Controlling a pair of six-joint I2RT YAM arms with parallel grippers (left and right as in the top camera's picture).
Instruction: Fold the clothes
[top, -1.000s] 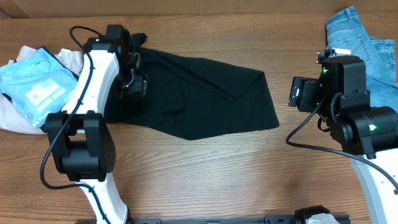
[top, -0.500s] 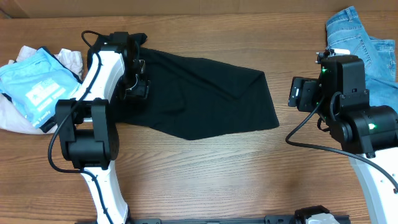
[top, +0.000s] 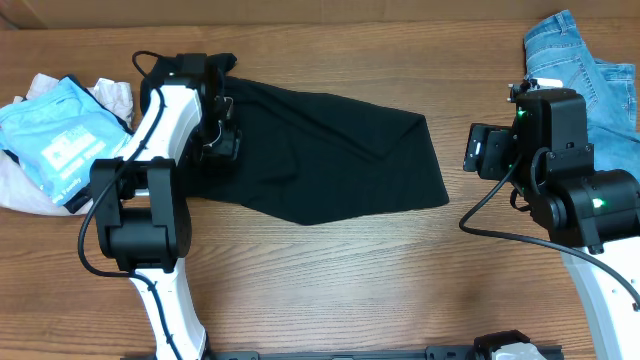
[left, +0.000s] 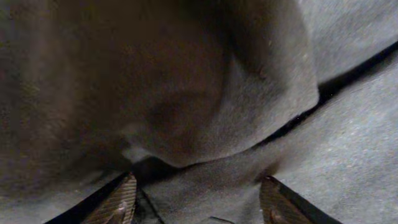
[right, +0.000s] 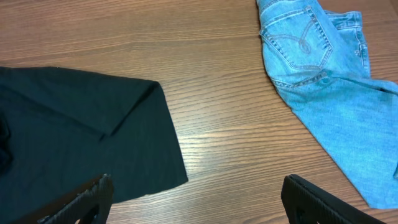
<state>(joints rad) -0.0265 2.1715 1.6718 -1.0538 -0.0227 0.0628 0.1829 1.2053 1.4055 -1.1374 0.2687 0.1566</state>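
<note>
The black T-shirt (top: 330, 160) lies spread flat on the wooden table (top: 340, 280), its long axis running left to right, with a diagonal crease near its right end and a bunched fold at its left end.

The left arm reaches from the near side of the T-shirt's left end up along that end, its white link slanting away, and the wrist bends down so that the left gripper (top: 215, 135) sits right on the bunched cloth. In the left wrist view the left gripper (left: 199, 202) has its fingers (left: 121, 200) spread apart, pressed into dark fabric with a raised fold just ahead of them; nothing is pinched between them.

The right arm stands off the T-shirt's right edge, elbow folded, and the right gripper (top: 480, 150) hangs above bare wood just beyond that edge, apart from the cloth. Its fingers (right: 81, 200) are wide apart and empty.

Light-blue jeans (right: 323, 81) lie well beyond the T-shirt's right end, and a sky-blue garment (top: 55, 135) lies beyond its left end.
</note>
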